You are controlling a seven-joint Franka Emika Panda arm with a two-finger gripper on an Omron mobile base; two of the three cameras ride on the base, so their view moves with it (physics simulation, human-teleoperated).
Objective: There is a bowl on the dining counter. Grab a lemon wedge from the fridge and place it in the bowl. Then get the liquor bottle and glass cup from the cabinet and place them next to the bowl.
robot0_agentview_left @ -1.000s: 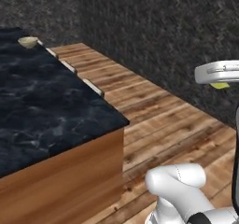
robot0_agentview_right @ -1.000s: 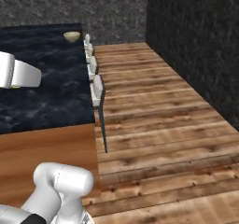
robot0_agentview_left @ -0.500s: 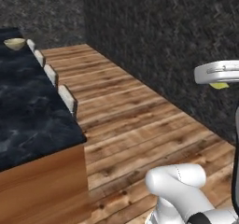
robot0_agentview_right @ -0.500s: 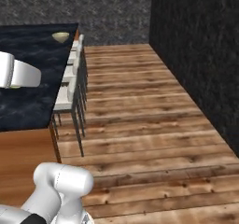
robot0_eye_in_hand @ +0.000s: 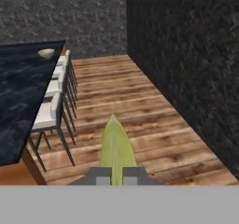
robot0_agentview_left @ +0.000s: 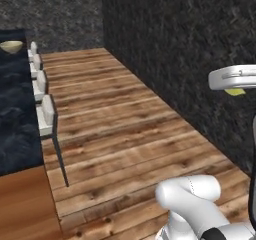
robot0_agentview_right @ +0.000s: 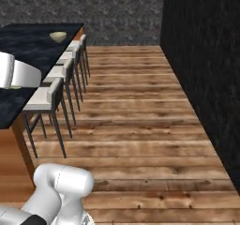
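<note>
A home kitchen: stone-topped dining counter (robot0_agentview_right: 28, 46), stools (robot0_agentview_right: 49, 97), wooden floor (robot0_agentview_right: 136, 125).

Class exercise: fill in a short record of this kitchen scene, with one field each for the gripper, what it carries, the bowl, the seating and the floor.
gripper: gripper shut on the lemon wedge
carried item: lemon wedge, yellow-green, pointing forward from between the fingertips
bowl: bowl on the far part of the dining counter, apart from the gripper; nothing can be made out inside it
seating: a row of white-seated stools along the counter's edge
floor: wooden planks, dark wall on the right
</note>
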